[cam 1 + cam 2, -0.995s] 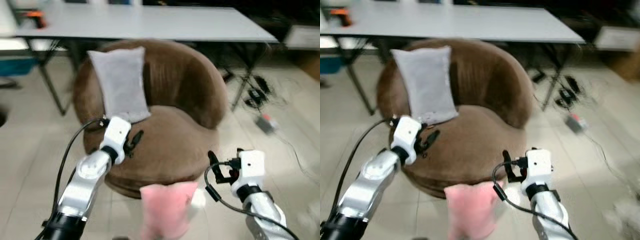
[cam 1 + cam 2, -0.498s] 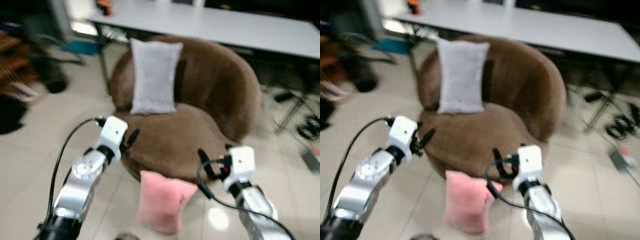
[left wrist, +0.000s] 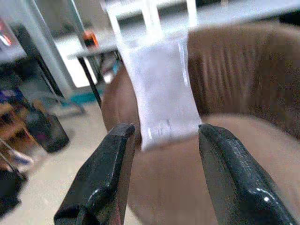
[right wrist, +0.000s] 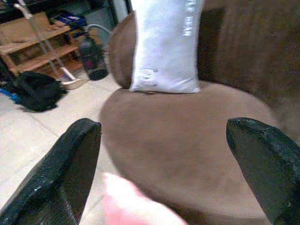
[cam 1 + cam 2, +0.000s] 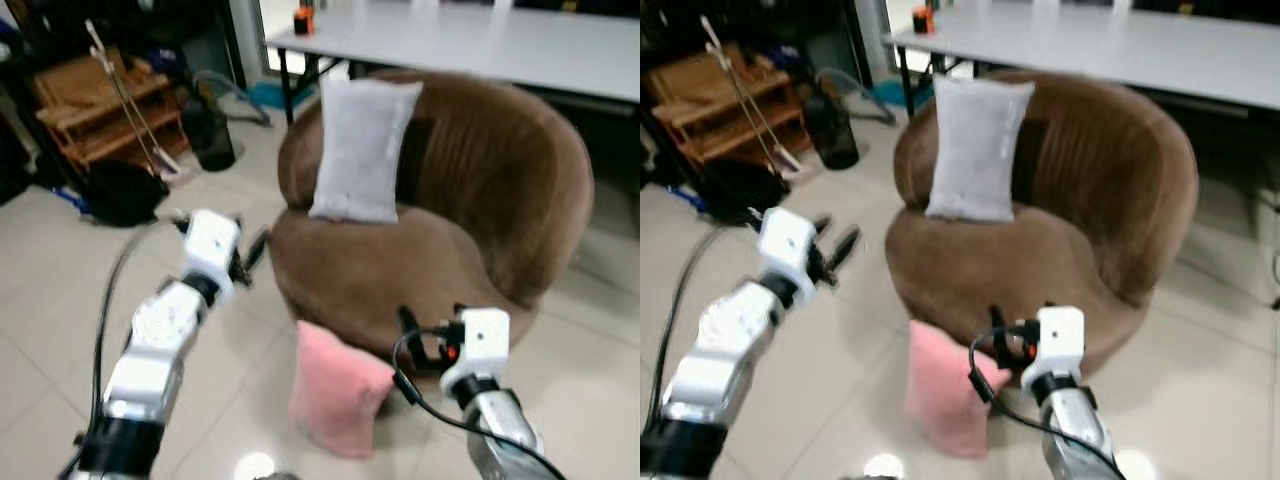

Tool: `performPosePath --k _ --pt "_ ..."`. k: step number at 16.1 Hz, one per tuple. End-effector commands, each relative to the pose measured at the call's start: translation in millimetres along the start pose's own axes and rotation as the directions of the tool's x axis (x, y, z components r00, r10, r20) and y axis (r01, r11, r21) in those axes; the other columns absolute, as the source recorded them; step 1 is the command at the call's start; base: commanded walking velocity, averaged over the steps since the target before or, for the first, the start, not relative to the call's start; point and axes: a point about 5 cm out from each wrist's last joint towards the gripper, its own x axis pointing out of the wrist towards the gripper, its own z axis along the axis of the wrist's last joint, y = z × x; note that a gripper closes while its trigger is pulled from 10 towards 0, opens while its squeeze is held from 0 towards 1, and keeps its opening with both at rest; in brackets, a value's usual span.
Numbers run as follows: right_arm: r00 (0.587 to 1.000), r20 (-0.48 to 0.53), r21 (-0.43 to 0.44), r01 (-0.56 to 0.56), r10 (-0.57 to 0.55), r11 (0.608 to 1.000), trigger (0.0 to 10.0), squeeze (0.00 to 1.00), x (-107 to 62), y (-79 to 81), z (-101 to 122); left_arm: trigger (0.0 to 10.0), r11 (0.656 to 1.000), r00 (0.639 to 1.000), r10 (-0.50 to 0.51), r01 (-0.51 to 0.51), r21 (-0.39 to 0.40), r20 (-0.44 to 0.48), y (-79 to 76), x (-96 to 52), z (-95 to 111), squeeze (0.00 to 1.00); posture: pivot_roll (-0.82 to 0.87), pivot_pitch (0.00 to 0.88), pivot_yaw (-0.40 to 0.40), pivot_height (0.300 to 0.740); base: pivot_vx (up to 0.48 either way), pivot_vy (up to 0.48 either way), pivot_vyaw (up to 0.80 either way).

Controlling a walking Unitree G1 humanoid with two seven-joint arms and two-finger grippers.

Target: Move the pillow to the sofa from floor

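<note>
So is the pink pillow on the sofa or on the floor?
On the floor. The pink pillow stands on the tiles, against the front of the sofa; neither gripper holds it.

There's a grey cushion [image 5: 362, 150] propped upright in the back. Behind it runs a long grey tabletop [image 5: 520, 45] with something small and orange [image 5: 303, 18] near its end. Off to the side: a wooden shelf [image 5: 95, 115], a black bag [image 5: 125, 192] on the tiled floor [image 5: 50, 330], and a dark bin [image 5: 208, 130].

My left arm raised and stretched forward, left gripper [image 5: 252, 255] with fingers [image 3: 101, 187] parted and holding nothing, my right arm bent low, right gripper [image 5: 997, 335] with fingers [image 4: 70, 173] spread wide, empty
</note>
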Motion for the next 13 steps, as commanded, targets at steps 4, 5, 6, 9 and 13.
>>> performPosePath --k 4,5,6,9,13 --pt "0.995 0.065 -0.058 0.077 -0.073 0.995 10.0 0.0 8.2 -8.2 15 10.0 1.0 0.998 -0.008 0.007 -0.015 -0.06 -7.7 -2.6 -20 0.0 0.05 0.011 0.054 0.74 0.277 0.0 0.0" --pt "0.992 0.078 -0.066 0.102 -0.097 0.993 10.0 0.0 11.6 -11.8 18 10.0 1.0 0.998 -0.022 0.022 -0.009 -0.055 -10.7 -0.2 -20 0.0 0.05 0.01 0.04 0.74 0.442 0.0 0.43" --pt "0.991 0.085 -0.049 0.11 -0.105 0.993 10.0 0.0 14.6 -13.1 20 10.0 1.0 0.998 -0.027 0.027 0.007 -0.061 -11.7 1.7 -21 0.0 0.06 0.009 0.035 0.74 0.442 0.0 0.61" --pt "0.995 0.082 -0.059 0.053 -0.048 0.997 10.0 0.0 19.0 -6.3 22 10.0 0.999 0.998 -0.034 0.034 0.017 -0.048 -10.8 2.6 -20 0.0 0.06 0.009 0.031 0.74 0.445 0.0 0.68" --pt "0.996 0.069 -0.05 0.057 -0.054 0.997 10.0 0.0 16.4 -5.1 17 10.0 0.998 0.997 -0.052 0.054 0.035 -0.054 -11.2 1.5 -21 0.0 0.06 0.017 0.037 0.74 0.442 0.0 0.8"
